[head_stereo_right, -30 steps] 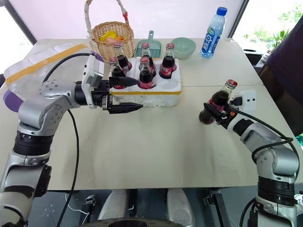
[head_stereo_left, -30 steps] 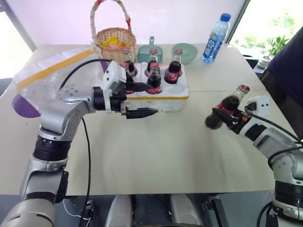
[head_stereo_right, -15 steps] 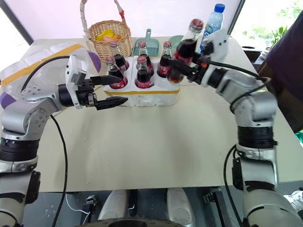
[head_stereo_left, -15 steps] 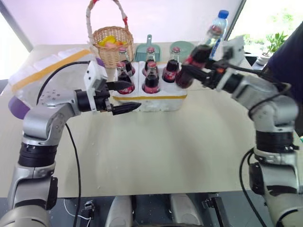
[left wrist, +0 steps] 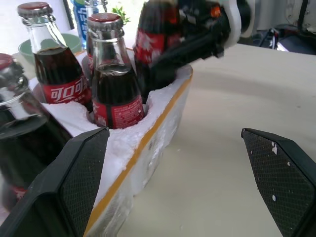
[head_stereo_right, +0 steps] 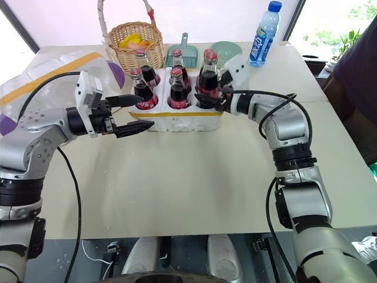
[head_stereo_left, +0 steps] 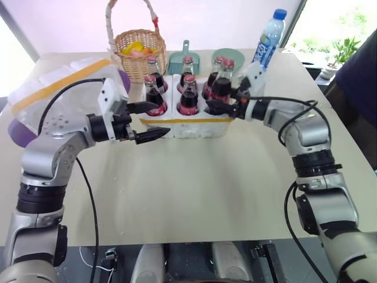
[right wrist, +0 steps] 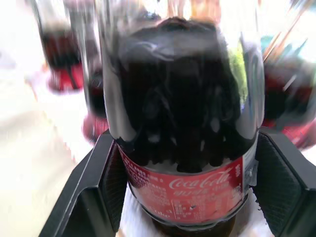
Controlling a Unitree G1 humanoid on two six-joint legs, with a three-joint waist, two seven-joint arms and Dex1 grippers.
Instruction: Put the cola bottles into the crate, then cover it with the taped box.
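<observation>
From the head views, the white foam crate with a yellow band [head_stereo_left: 188, 121] sits mid-table, holding small dark cola bottles with red caps [head_stereo_left: 188, 97]. The right gripper [head_stereo_right: 207, 101] holds the last bottle [head_stereo_right: 207, 79] just above its well. The white taped foam box [head_stereo_left: 53, 88] waits at the left.

In the left wrist view, the left gripper [left wrist: 182, 182] has its jaws wide apart, empty, beside the crate, perhaps to steady it.

In the right wrist view, black fingers [right wrist: 281, 173] stand on both sides of the bottle.

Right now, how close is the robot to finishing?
Five cola bottles stand in the crate. The sixth bottle is at the last well, with the right claw around it. The left claw is open and empty. Still left: lowering the sixth bottle in and putting the taped box on top.
</observation>
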